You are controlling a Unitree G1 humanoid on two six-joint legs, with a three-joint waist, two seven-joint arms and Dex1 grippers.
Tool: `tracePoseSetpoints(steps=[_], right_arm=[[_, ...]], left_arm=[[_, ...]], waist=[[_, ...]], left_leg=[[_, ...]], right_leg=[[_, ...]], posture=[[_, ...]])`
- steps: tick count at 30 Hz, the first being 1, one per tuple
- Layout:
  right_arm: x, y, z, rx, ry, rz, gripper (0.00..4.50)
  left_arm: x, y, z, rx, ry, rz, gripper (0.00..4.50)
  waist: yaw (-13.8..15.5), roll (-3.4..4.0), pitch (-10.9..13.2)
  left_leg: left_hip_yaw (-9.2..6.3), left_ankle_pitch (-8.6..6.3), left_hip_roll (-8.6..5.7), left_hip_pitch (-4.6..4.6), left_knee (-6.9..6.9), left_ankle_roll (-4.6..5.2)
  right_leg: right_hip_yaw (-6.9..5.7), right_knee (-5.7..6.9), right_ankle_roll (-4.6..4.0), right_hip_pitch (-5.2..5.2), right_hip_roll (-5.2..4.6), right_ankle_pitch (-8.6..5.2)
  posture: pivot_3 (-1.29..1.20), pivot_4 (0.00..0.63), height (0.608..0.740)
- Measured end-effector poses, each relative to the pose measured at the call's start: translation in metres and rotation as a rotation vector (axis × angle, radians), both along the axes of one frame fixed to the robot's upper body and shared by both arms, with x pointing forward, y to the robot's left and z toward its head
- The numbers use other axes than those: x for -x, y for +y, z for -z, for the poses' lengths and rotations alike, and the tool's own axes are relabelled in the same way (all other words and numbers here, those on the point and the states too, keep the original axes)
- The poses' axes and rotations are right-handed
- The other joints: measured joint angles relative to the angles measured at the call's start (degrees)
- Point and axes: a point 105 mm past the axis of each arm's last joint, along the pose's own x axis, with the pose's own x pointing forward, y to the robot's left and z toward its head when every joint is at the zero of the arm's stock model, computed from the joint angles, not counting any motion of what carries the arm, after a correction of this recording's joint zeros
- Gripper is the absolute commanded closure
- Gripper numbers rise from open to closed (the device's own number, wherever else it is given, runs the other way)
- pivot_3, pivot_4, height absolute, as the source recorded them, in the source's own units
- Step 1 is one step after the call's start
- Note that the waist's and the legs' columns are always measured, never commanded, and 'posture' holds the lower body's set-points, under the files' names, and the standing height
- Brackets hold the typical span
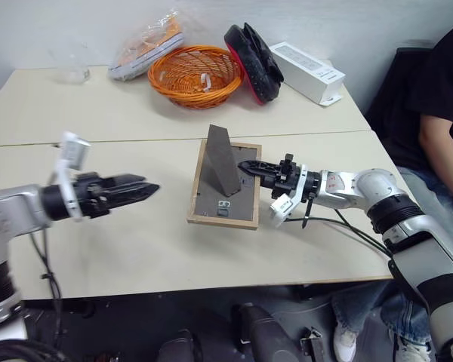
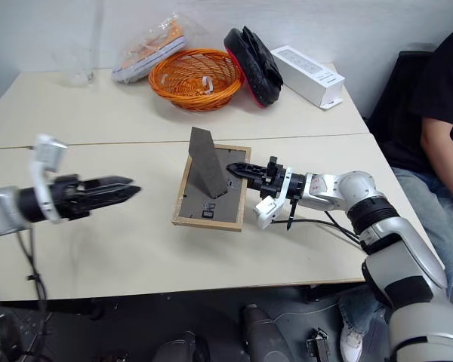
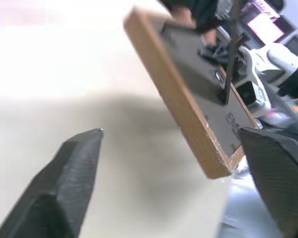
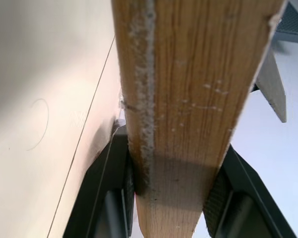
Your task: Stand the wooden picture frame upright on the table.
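The small light-wood picture frame (image 1: 225, 185) is held face-down above the cream table (image 1: 136, 241), its grey stand raised. The right gripper (image 1: 249, 167) clamps the frame's right edge. The left gripper (image 1: 140, 187), jaws wide and empty, hovers well apart from the frame's opposite edge.

Grainy pale wood frame (image 1: 224, 185), matt backing

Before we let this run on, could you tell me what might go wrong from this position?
1. The right gripper pinches the wooden picture frame by one edge alone, and the left gripper stands open and apart from it; the frame could twist or slip as it is tipped up.
2. The fold-out stand sticks up right beside the right fingers and might get knocked.
3. The frame is held face down above the table; dropping it could scuff its front.
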Motion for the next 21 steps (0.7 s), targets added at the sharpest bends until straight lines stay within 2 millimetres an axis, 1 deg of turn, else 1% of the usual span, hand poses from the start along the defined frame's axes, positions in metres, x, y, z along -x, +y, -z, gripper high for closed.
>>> tracePoseSetpoints(steps=[2,3,5,6,7,9,11,12,13,16,18,20,21], right_arm=[[-0.002,0.004,0.003,-0.042,0.106,0.017,3.26],[-0.004,0.008,0.003,-0.090,0.193,0.036,3.26],[-0.005,0.015,0.014,-0.172,0.416,0.059,3.26],[-0.009,0.019,0.019,-0.274,0.711,0.100,3.26],[-0.010,0.025,0.018,-0.391,1.043,0.062,3.26],[-0.003,0.032,0.012,-0.439,1.378,-0.030,3.26],[0.003,0.036,0.005,-0.446,1.624,-0.081,3.26],[0.005,0.037,0.007,-0.433,1.721,-0.074,3.26],[0.008,0.038,0.015,-0.404,1.831,-0.041,3.26],[0.016,0.039,0.034,-0.344,1.990,0.025,3.26],[0.022,0.044,0.039,-0.302,2.040,0.016,3.26],[0.024,0.047,0.042,-0.288,2.074,0.026,2.51],[0.024,0.045,0.046,-0.284,2.090,0.057,2.21]], left_arm=[[0.009,-0.002,-0.001,-0.032,-0.049,0.018,0.00],[0.015,-0.004,0.001,-0.057,-0.075,0.027,0.00],[0.023,-0.011,0.003,-0.091,-0.119,0.052,0.00],[0.022,-0.014,0.000,-0.090,-0.196,0.021,0.00],[0.018,-0.016,-0.001,-0.076,-0.252,-0.022,0.00],[0.013,-0.015,0.001,-0.070,-0.273,-0.063,0.00],[0.012,-0.014,0.005,-0.075,-0.268,-0.083,0.00],[0.013,-0.015,0.006,-0.075,-0.264,-0.081,0.00],[0.013,-0.018,0.007,-0.071,-0.261,-0.068,0.00],[0.014,-0.020,0.007,-0.062,-0.263,-0.057,0.00],[0.014,-0.021,0.008,-0.063,-0.257,-0.051,0.00],[0.015,-0.023,0.009,-0.060,-0.254,-0.037,0.00],[0.016,-0.024,0.009,-0.057,-0.252,-0.028,0.00]], waist=[[-0.04,-0.03,-0.01],[-0.02,-0.09,-0.04],[0.28,-0.12,-0.03],[1.13,-0.05,0.00],[1.77,-0.03,0.02],[2.27,-0.02,0.02],[2.41,-0.02,0.02],[2.49,-0.03,0.01],[2.51,-0.05,0.00],[2.56,-0.05,0.00],[2.58,-0.06,-0.01],[2.40,-0.07,-0.01],[2.42,-0.09,-0.03]], left_leg=[[-0.02,0.01,0.02,0.03,0.02,0.02],[-0.04,0.01,0.05,0.07,0.02,0.02],[-0.14,0.02,0.06,0.13,0.10,0.04],[-0.28,0.00,0.10,0.20,0.13,0.07],[-0.28,-0.04,0.11,0.23,0.18,0.13],[-0.29,-0.09,0.13,0.20,0.20,0.20],[-0.34,-0.19,0.13,0.17,0.16,0.36],[-0.35,-0.22,0.13,0.16,0.13,0.42],[-0.36,-0.24,0.13,0.12,0.12,0.44],[-0.31,-0.17,0.07,-0.21,0.13,0.35],[-0.29,-0.13,0.07,-0.22,0.13,0.28],[-0.27,-0.13,0.06,-0.19,0.13,0.28],[-0.27,-0.13,0.06,-0.18,0.13,0.28]], right_leg=[[-0.03,-0.02,0.00,0.06,0.00,0.00],[-0.05,-0.03,0.00,0.11,0.00,0.00],[-0.12,0.01,0.01,0.23,-0.01,0.01],[-0.19,0.01,0.03,0.38,-0.04,0.02],[-0.22,0.05,0.03,0.42,-0.06,0.02],[-0.24,0.05,0.05,0.41,-0.06,0.03],[-0.30,-0.05,0.04,0.40,-0.08,0.03],[-0.31,-0.09,0.04,0.40,-0.10,0.03],[-0.33,-0.13,0.04,0.38,-0.10,0.03],[-0.31,-0.11,0.04,0.07,-0.17,0.03],[-0.31,-0.12,0.04,0.04,-0.17,0.03],[-0.29,-0.10,0.04,0.06,-0.17,0.03],[-0.29,-0.10,0.04,0.07,-0.17,0.03]], posture=[[0.00,0.150,0.740],[0.00,0.150,0.740],[0.00,0.150,0.740],[0.00,0.150,0.740],[0.00,0.150,0.740],[0.00,0.150,0.740],[0.00,0.150,0.740],[0.00,0.150,0.740],[0.00,0.150,0.740],[0.00,0.150,0.740],[0.00,0.150,0.740],[0.00,0.150,0.740],[0.00,0.150,0.740]])
